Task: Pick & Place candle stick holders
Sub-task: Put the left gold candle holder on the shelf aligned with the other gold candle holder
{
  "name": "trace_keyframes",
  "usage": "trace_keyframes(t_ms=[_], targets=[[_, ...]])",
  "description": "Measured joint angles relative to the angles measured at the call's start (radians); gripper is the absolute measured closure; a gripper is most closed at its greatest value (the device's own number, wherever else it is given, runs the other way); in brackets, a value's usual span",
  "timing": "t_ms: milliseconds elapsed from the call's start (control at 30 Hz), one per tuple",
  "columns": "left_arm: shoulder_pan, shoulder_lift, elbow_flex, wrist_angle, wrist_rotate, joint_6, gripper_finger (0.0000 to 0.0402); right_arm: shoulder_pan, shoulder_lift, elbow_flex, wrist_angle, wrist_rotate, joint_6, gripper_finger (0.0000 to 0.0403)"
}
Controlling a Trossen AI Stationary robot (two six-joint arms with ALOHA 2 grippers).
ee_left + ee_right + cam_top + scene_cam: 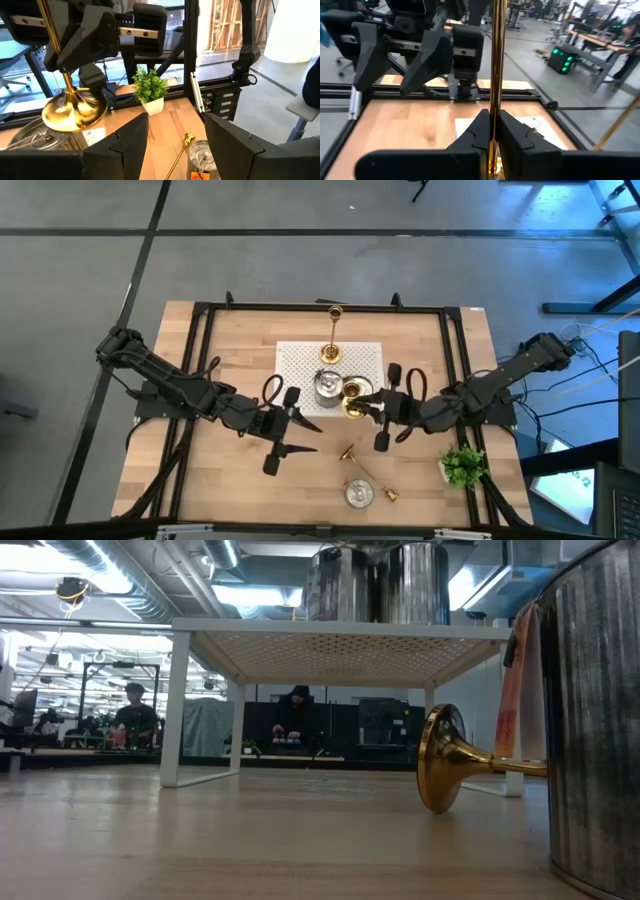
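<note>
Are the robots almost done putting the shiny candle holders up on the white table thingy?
About halfway, it seems. Done: one gold candlestick and two silver holders stand on the white stand. In hand: the right end effector grips another gold candlestick at the stand. Left: a gold candlestick lying on the table and a silver holder beside it. The left end effector is open and empty.

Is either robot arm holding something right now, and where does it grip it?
The right gripper is shut on a gold candlestick's slim stem. The left gripper is open, holding nothing.
</note>
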Motion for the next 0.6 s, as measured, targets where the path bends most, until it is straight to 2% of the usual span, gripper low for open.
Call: trace_keyframes(t_ms=[67, 300, 600], targets=[[0.000, 0.003, 0.000, 0.000, 0.000, -0.003, 0.0209, 0.007, 0.000, 0.000, -0.001, 0.030, -0.009, 0.0382], [-0.003, 0.004, 0.000, 0.000, -0.001, -0.020, 0.0210, 0.004, 0.000, 0.000, -0.004, 0.032, -0.026, 0.0382], [-0.007, 0.004, 0.000, 0.000, -0.008, -0.046, 0.0208, -0.053, 0.000, -0.001, -0.017, -0.142, -0.083, 0.0382]])
